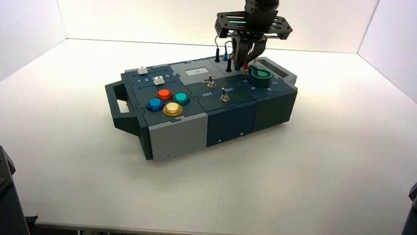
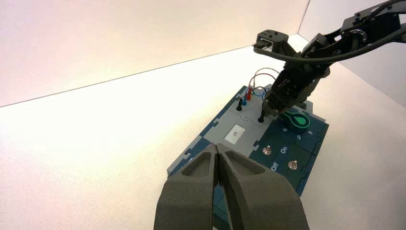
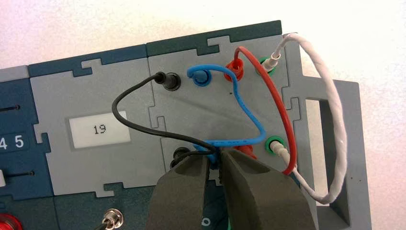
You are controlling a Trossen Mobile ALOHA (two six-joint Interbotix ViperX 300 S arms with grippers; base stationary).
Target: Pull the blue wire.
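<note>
Nearest the camera in the right wrist view, the dark fingers of the right gripper (image 3: 215,155) pinch the blue wire (image 3: 246,111) at its end in the nearer row of sockets, over the part of the box (image 3: 95,108) towards its far right corner. The wire bends back from the tips to its other blue plug (image 3: 202,77), which sits in the row along the box's far edge, between a black plug (image 3: 170,81) and a red plug (image 3: 235,70). The black wire (image 3: 143,128) curves right beside the fingertips to the near row, and the red wire (image 3: 275,91) arches on the other side. The white wire (image 3: 341,139) loops out by the box's right edge, over the handle (image 3: 352,143). Left of the sockets, the display (image 3: 99,130) reads 19.

Towards the box's near right corner stands the green knob (image 1: 260,76). The left gripper (image 2: 217,147) is idle, its fingers pressed together above the table (image 1: 191,203), with the box beyond its tips in the left wrist view
</note>
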